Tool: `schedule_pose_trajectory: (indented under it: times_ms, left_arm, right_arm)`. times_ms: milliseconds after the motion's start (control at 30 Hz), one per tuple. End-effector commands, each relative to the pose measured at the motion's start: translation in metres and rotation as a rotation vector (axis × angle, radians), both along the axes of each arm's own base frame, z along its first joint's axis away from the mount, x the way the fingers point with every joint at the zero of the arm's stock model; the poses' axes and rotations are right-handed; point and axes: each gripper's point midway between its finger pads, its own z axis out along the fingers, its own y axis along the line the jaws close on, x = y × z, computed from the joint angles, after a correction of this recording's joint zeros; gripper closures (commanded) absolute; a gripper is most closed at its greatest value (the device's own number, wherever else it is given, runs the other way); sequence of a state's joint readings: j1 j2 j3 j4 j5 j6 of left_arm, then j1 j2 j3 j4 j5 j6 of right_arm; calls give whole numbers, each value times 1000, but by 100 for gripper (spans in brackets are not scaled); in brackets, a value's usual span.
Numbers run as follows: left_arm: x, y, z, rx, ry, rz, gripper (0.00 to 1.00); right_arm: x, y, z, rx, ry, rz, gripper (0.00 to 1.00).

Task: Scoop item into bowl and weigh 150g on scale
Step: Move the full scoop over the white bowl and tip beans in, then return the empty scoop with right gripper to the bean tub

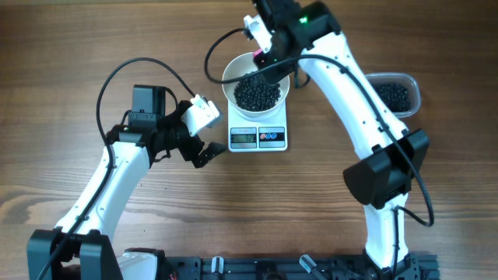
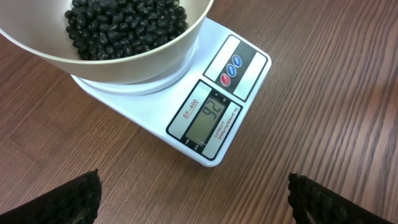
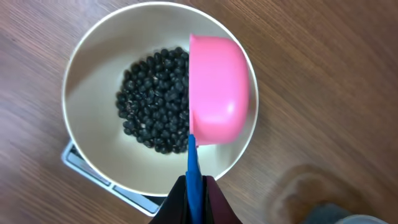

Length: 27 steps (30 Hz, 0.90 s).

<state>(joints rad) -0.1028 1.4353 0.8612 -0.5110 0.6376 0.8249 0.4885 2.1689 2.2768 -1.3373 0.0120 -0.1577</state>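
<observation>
The white bowl (image 1: 230, 78) stands on the small white scale (image 1: 258, 138) and holds a heap of black beans (image 1: 257, 93). My right gripper (image 3: 196, 193) is shut on the blue handle (image 3: 193, 165) of a pink scoop (image 3: 217, 93). The scoop is tipped on its side over the bowl's (image 3: 81, 124) right half, above the beans (image 3: 152, 106), with its pink back facing the camera. My left gripper (image 2: 193, 199) stands open over bare wood just left of the scale (image 2: 211, 124), nothing between its fingertips (image 2: 81, 193). The display is lit.
A clear plastic container (image 1: 397, 93) with more black beans sits at the right, behind the right arm. A black cable loops above the table left of the bowl. Bare wood lies in front of the scale.
</observation>
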Motion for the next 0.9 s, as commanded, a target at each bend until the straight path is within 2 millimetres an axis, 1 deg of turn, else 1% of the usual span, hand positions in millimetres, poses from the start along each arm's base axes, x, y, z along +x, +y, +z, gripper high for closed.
schedule_pose_trajectory:
  times_ms: [0,67,333,433,500,633,700,733,767,867]
  left_arm:
    - [-4,-3,-4,-19,20,-10,0]
    - [-4,-3,-4,-19,20,-10,0]
    - [-4,-3,-4,-19,21,-10,0]
    - [-4,-3,-4,-19,21,-10,0]
    - [-4,-3,-4,-19,21,-10,0]
    - [-4,-3,-4,-19,21,-10,0]
    - [-4,-3,-4,-19,21,-10,0]
    - [-4,-3,-4,-19,21,-10,0]
    - [-4,-3,-4,-19,21,-10,0]
    - [-4,-3,-4,-19,20,-10,0]
  right_arm:
    - [4,-6,35,119,-37,-40,96]
    - [2,-6,39,120,-46,-34,96]
    - [0,-2,40,113,-51,-31,96]
    - [-1,-1,45,172,-33,-25,96]
    - [1,-7,52,226,-25,-33,96]
    - [6,-31,79,356,-29,-92,96]
    - [7,-47,94,412,-39,-117,96]
    - [8,-63,105,443,-54,-148,96]
    - [8,-74,112,457,-64,-171,96]
    - [4,-122,131,467,-100,-277,96]
